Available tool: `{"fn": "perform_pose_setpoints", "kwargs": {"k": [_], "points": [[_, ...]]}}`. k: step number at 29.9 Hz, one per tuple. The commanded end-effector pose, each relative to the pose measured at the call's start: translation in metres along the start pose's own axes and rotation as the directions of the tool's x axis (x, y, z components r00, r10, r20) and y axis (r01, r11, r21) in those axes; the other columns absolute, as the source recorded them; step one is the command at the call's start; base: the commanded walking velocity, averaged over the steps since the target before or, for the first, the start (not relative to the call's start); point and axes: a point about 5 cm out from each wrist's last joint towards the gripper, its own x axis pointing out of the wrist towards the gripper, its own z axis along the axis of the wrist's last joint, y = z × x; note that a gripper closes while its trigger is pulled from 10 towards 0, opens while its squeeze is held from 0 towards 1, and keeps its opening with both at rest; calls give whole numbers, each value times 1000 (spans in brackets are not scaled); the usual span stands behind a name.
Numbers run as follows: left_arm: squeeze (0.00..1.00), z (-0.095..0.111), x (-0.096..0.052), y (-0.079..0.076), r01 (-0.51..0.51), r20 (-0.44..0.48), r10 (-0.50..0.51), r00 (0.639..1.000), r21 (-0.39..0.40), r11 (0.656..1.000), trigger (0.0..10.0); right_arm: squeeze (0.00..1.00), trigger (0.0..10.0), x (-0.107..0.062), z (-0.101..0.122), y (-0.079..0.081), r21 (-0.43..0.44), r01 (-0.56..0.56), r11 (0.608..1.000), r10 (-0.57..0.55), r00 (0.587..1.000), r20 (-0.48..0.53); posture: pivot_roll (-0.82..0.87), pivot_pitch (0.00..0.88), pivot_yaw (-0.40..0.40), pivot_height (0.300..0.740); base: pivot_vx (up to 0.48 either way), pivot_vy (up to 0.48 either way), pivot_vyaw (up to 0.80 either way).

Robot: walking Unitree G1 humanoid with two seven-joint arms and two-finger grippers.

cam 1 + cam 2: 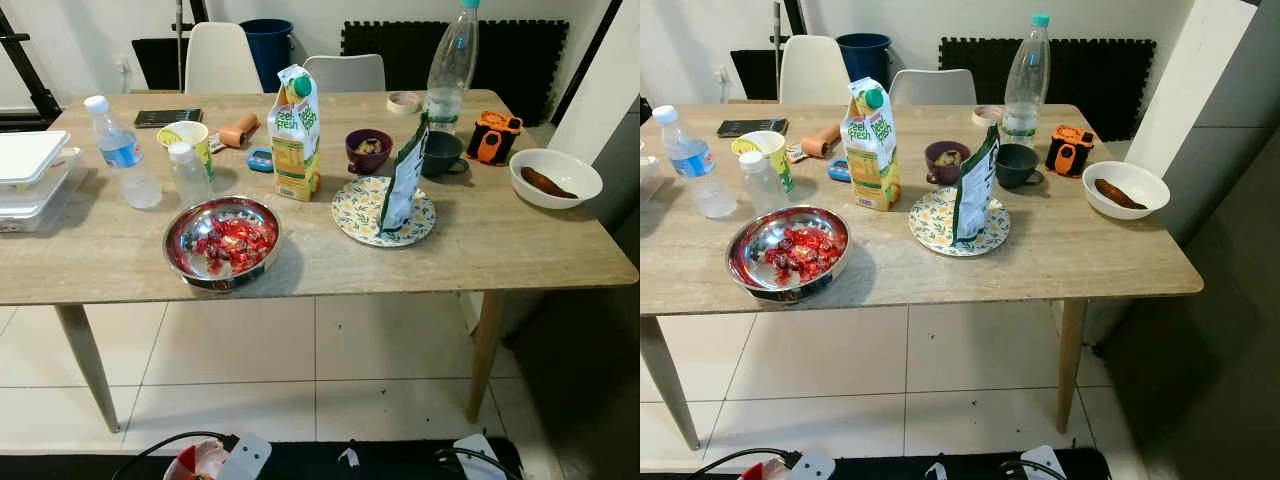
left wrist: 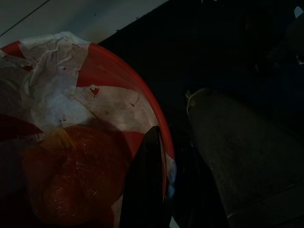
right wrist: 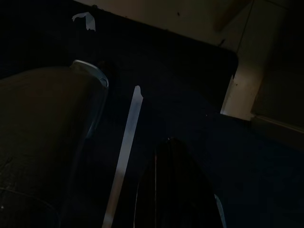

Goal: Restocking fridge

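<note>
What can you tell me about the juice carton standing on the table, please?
The juice carton is a tall gable-top pack, seemingly of coated card, printed yellow and green over white, with a green screw cap on its sloped top. The cap looks closed. It stands upright near the middle of the wooden table, behind the steel bowl and just left of the patterned plate. A small blue item lies close on its left; whether they touch is unclear. Nothing grips it.
</note>
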Motion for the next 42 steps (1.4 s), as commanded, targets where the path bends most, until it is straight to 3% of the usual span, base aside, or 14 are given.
{"fn": "perform_pose_setpoints", "kwargs": {"k": [1,42], "points": [[0,-19,-2,-10,36,-70,-35,997,7,999,10000,0,10000,-2,-14,7,8,-20,1000,21,998,-52,-56,117,11,740,0,0,0],[0,-17,-1,-15,43,-66,-43,997,-2,999,10000,0,10000,-2,-16,7,4,-23,1000,23,998,-58,-55,114,4,740,0,0,0]]}}
